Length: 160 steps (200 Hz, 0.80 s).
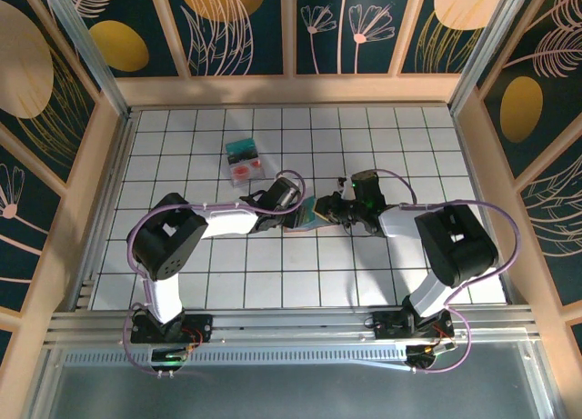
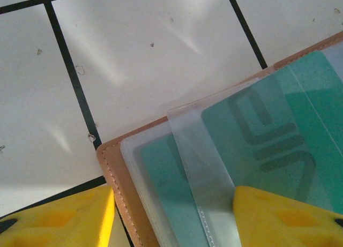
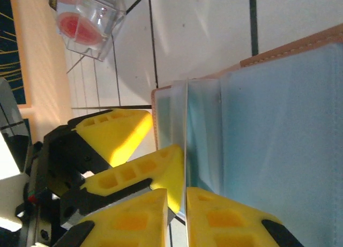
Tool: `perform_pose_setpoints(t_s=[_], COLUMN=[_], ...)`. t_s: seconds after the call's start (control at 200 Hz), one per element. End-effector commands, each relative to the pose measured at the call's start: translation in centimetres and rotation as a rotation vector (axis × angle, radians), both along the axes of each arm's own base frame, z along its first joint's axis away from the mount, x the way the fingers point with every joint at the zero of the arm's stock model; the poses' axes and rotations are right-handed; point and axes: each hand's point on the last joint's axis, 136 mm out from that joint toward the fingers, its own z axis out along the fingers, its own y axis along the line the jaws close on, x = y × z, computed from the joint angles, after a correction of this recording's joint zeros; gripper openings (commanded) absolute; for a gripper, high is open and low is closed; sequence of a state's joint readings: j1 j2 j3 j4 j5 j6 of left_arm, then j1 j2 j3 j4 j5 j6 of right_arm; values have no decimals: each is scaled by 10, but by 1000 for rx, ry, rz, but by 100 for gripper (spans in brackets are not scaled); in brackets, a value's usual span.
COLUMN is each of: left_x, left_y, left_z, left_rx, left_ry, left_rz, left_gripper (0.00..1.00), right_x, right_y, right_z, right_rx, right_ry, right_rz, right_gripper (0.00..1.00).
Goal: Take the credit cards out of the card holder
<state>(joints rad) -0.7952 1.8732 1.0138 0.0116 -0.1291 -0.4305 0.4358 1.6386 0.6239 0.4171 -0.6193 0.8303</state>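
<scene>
The tan card holder (image 1: 314,212) lies open on the white tiles between both grippers. Its stitched edge (image 2: 115,166) frames clear sleeves, and a teal credit card (image 2: 278,124) sits inside one. My left gripper (image 2: 174,196) is open astride the holder's corner: one yellow finger (image 2: 53,220) rests on the table beside the edge, the other (image 2: 284,215) on the sleeve. My right gripper (image 3: 185,196) has its fingers slightly apart, with a raised clear sleeve (image 3: 201,129) standing edge-on between them. A teal card (image 1: 241,149) and a clear plastic box with red pieces inside lie on the table behind the left gripper.
The table is a white tiled surface (image 1: 400,146) walled by wooden panels on three sides. The clear plastic box (image 3: 80,22) also shows at the top left of the right wrist view. The left gripper's yellow fingers (image 3: 115,132) sit close to the right gripper's.
</scene>
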Motion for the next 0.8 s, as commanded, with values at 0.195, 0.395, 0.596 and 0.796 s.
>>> perform_pose_setpoints(t_s=[0.195, 0.395, 0.596, 0.796], left_x=[-13, -13, -11, -10], left_y=[1, 2, 15, 18], left_z=[-17, -16, -15, -14], left_rx=[23, 20, 56, 58], left_ry=[56, 54, 39, 36], left_rz=[-21, -14, 41, 66], left_gripper=[57, 56, 57, 57], right_x=[4, 6, 8, 9], right_y=[16, 15, -4, -27], right_z=[3, -5, -4, 1], right_rx=[28, -38, -153, -296], right_ry=[-38, -33, -50, -75], right_rz=[32, 27, -21, -50], right_gripper=[19, 7, 0, 0])
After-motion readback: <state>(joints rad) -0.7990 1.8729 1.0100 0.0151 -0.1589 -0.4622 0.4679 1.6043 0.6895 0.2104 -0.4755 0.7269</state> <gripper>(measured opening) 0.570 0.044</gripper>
